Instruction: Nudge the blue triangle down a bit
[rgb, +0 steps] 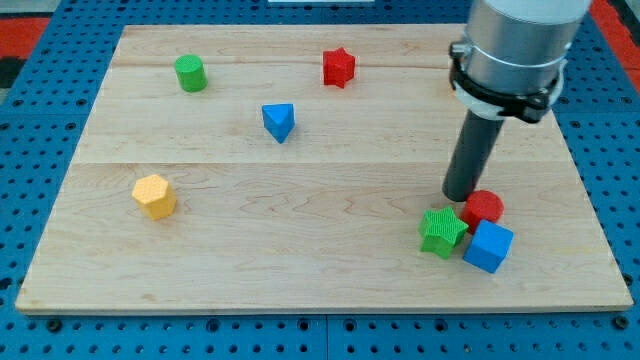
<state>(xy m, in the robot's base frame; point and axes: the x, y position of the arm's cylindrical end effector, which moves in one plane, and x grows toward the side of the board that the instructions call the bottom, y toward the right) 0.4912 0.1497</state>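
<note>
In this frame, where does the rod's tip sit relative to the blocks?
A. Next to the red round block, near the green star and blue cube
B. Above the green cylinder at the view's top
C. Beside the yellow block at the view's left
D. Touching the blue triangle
A: my tip rests right by the red round block, close to the green star and blue cube, far to the right of the blue triangle.

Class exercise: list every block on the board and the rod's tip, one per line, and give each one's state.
Blue triangle: alone, upper middle, untouched.
Green cylinder: upright, top left.
Red star: alone near top edge.
Yellow hexagon: alone, left.
Green star: close to blue cube.
Blue cube: lower right.
Red cylinder: behind cube.
My tip: beside red cylinder, far from triangle.
</note>
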